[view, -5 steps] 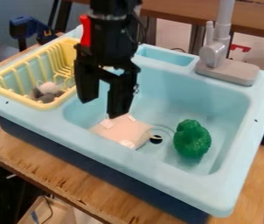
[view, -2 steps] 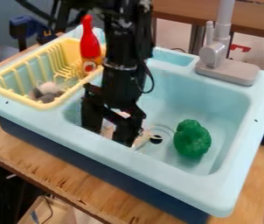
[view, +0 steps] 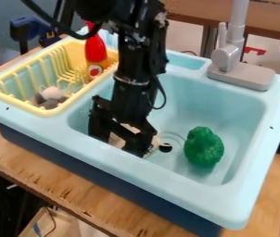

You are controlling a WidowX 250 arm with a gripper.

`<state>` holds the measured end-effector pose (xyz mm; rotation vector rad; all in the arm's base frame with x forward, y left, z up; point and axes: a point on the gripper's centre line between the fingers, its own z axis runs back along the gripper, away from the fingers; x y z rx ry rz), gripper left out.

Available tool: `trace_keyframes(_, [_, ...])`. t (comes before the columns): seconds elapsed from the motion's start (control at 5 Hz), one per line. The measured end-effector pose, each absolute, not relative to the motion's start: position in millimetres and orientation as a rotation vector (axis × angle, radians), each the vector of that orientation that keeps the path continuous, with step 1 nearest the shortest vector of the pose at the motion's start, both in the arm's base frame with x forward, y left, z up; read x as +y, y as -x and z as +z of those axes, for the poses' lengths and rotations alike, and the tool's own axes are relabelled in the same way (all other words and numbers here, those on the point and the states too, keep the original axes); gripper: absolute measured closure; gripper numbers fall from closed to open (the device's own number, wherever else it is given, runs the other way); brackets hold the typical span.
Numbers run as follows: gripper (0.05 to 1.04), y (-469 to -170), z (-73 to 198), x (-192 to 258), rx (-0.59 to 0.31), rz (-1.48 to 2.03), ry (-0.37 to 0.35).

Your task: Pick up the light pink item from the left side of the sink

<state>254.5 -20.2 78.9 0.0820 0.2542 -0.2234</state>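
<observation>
The black gripper is down in the left part of the light blue sink, close to its front wall. Its two fingers stand apart, open, on either side of a pale pink object. Most of that object is hidden behind the gripper; whether the fingers touch it, I cannot tell. Right of the gripper, beyond the dark drain hole, a green broccoli-like toy lies on the sink floor.
A yellow dish rack at the left holds a grey and white item. A red bottle stands upright at the rack's right end, behind the gripper. The grey faucet rises from the back right rim.
The gripper has come down into the sink over the pink object, lowering a little more lately. The red bottle, mostly hidden earlier, came into sight. The broccoli-like toy has stayed put.
</observation>
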Motion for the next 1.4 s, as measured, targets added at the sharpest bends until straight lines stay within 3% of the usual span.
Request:
trace_keyframes(0.2, [0.083, -265.9, 77.7, -23.2, 0.244, -0.214, -0.067])
trace_keyframes(0.4, [0.083, -295.0, 83.3, -33.7, 0.139, -0.251, 0.033])
trace_keyframes(0.8, [0.083, -347.4, 122.4, -42.9, -0.111, -0.436, 0.039])
trace_keyframes(1.2, [0.083, -340.7, 134.8, -31.8, -0.086, -0.417, -0.024])
trace_keyframes(1.4, [0.083, -316.3, 177.0, -21.8, -0.094, -0.397, -0.072])
